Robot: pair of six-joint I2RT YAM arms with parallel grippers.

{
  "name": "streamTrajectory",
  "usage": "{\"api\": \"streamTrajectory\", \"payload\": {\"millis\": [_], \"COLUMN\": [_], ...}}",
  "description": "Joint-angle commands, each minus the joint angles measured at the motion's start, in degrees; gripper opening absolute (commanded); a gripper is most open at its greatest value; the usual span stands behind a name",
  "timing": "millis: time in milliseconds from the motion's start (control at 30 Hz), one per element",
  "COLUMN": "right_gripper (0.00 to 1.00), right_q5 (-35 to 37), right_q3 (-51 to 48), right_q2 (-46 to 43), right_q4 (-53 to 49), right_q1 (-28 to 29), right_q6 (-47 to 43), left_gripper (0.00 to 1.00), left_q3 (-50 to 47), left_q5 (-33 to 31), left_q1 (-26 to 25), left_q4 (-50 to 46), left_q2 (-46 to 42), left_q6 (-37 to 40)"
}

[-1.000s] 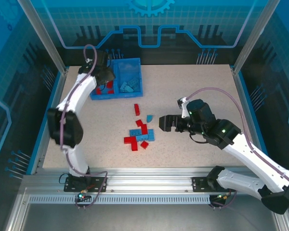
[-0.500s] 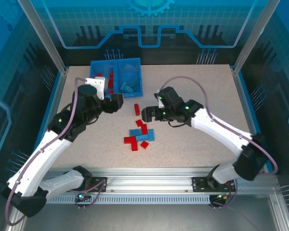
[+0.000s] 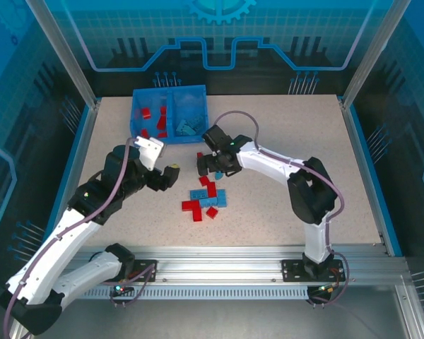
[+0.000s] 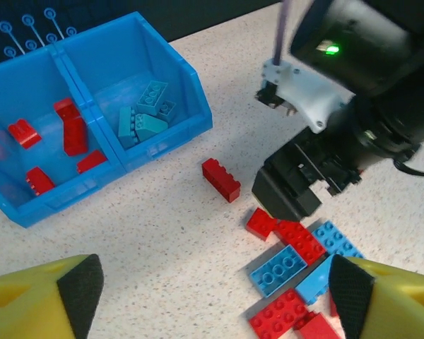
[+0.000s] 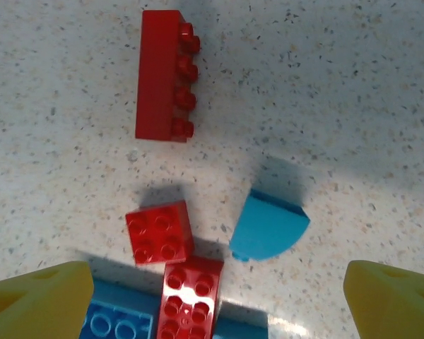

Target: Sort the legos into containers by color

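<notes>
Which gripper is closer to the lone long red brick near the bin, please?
Right. The right gripper hangs close beside the long red brick; the left gripper sits farther off to its left.

A speckled beige table top [image 3: 304,127] is seen edged with blue strips [image 3: 71,169] along both sides and bounded at its near edge by a slotted aluminium rail [image 3: 219,272]. The cell is enclosed by translucent blue panels [image 3: 283,28] printed with a gear and circuit lines, held between slanted aluminium posts [image 3: 61,53]. The surface is evenly lit.
</notes>
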Motion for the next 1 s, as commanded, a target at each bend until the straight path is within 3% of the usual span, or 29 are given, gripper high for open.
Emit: {"api": "streamTrajectory", "payload": {"millis": [0,67,167,400,467,633,800,867,967], "right_gripper": [0.92,0.87,0.74,0.54,0.54,0.66,0.69,0.68,0.59], "right_q5": [2.17,2.26,2.23,2.04,1.96,0.37,-3.93,-4.97,-3.63], "right_q3": [2.64,3.23,4.17,4.31,4.29,2.69,0.82,0.51,0.43], "right_q2": [5.92,8.04,10.44,11.59,11.11,8.39,7.18,7.98,9.58], "right_q4": [-1.01,-0.69,-0.25,-0.03,-0.71,-0.58,0.34,0.92,0.62], "right_q1": [-0.56,-1.02,-1.46,-1.74,-1.76,-1.63,-0.81,-0.24,-0.02], "right_q6": [2.01,1.96,2.08,2.28,2.12,1.34,0.72,0.36,1.03], "left_gripper": [0.95,0.99,0.99,0.99,0.99,0.99,0.99,0.99,0.99], "left_q3": [-0.9,-1.16,-1.68,-1.09,-1.09,-1.09,-1.09,-1.09,-1.09], "left_q5": [2.91,4.63,6.45,7.81,8.07,8.55,8.34,8.34,8.52], "left_q1": [0.72,1.09,1.87,3.02,3.28,3.63,3.82,3.84,4.03], "left_q4": [0.41,0.35,0.46,-0.29,-0.26,-0.04,-0.05,-0.08,0.01], "left_q2": [0.35,0.55,0.82,2.12,2.05,2.13,2.14,2.14,2.23], "left_q6": [2.82,3.4,4.08,4.15,4.03,3.73,3.6,3.55,3.39]}}
